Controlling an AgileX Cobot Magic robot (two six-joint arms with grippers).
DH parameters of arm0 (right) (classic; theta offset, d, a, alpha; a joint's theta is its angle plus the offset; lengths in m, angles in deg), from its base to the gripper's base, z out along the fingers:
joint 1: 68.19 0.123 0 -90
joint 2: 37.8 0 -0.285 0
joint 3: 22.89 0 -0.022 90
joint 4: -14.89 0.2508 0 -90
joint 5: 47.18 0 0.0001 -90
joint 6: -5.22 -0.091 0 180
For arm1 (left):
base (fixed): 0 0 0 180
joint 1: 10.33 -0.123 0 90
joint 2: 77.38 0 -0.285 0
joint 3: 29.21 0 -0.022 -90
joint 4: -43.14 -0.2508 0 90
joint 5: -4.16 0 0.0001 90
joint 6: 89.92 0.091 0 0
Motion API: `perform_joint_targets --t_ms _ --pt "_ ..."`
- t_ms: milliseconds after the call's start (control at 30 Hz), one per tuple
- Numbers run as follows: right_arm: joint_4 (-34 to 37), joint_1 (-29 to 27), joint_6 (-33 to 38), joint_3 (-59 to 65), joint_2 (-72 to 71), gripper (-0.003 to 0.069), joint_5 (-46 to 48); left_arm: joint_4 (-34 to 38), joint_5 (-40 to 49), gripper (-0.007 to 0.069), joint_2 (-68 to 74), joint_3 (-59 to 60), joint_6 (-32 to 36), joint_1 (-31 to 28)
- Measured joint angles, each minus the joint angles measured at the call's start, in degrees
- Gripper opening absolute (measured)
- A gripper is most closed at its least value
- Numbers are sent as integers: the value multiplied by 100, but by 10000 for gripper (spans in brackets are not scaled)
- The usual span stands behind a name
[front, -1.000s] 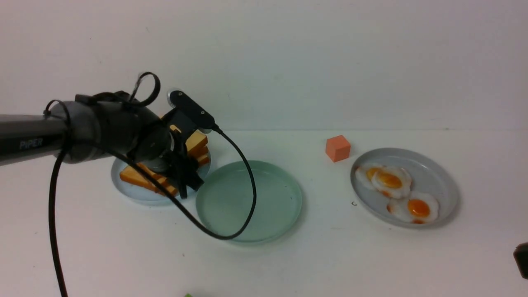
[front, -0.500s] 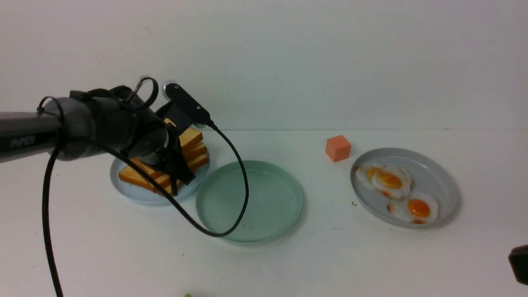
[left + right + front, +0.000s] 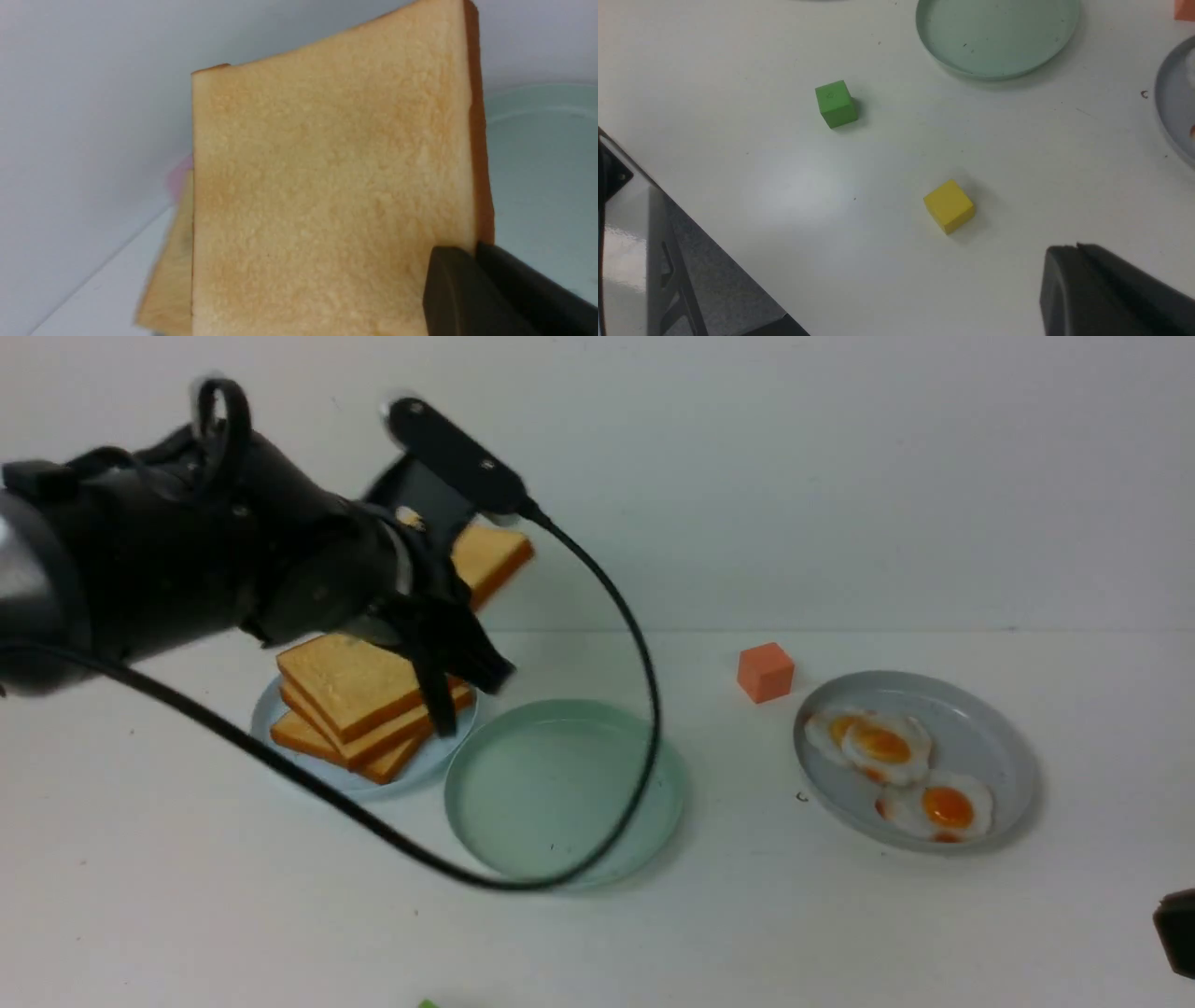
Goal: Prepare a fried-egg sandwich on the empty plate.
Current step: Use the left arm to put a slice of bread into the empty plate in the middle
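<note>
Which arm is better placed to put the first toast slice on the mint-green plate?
The left. The left gripper is shut on a toast slice, raised near the mint-green plate. The right gripper is shut, empty and farther away.

White table [image 3: 840,915] against plain white wall [image 3: 747,476].

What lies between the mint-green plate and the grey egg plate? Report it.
Front view: only bare table with a tiny dark speck; the orange cube sits farther back.
</note>
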State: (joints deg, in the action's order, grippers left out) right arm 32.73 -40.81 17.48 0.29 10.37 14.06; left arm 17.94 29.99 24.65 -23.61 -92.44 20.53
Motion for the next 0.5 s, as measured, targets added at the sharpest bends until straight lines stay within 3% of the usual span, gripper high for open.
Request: perform_joint_targets --t_ms 200,500 --pt "-285 0 -29 0 -56 40 -12 225 -49 7 420 265 528 930" --pt "-1050 0 -642 0 -704 43 -486 130 27 7 979 281 537 1000"
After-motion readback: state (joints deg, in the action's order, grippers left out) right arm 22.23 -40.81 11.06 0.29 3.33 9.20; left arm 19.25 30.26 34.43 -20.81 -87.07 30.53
